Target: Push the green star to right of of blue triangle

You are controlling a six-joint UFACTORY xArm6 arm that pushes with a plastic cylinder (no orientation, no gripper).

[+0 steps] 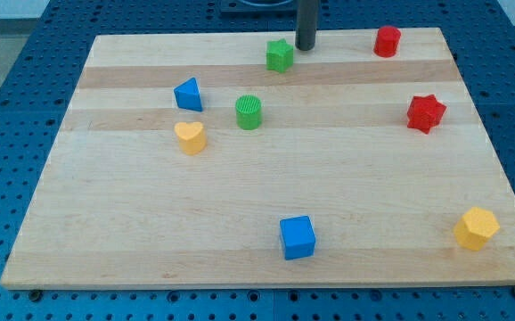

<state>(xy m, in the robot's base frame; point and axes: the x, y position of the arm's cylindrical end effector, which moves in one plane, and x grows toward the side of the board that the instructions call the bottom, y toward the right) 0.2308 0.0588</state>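
The green star (pixel 280 55) sits near the view's top edge of the wooden board, a little right of centre-left. The blue triangle (pixel 188 94) lies lower and to the view's left of it. My tip (pixel 306 47) is the lower end of the dark rod, just to the right of the green star and slightly above it in the view, close to it but with a small gap showing. A green cylinder (pixel 249 112) stands a little below the triangle's level, to the right of the triangle.
A yellow heart (pixel 190 137) lies just below the blue triangle. A red cylinder (pixel 387 41) is at the top right, a red star (pixel 425 113) at the right, a blue cube (pixel 298 237) at the bottom centre, a yellow hexagon (pixel 476 228) at the bottom right.
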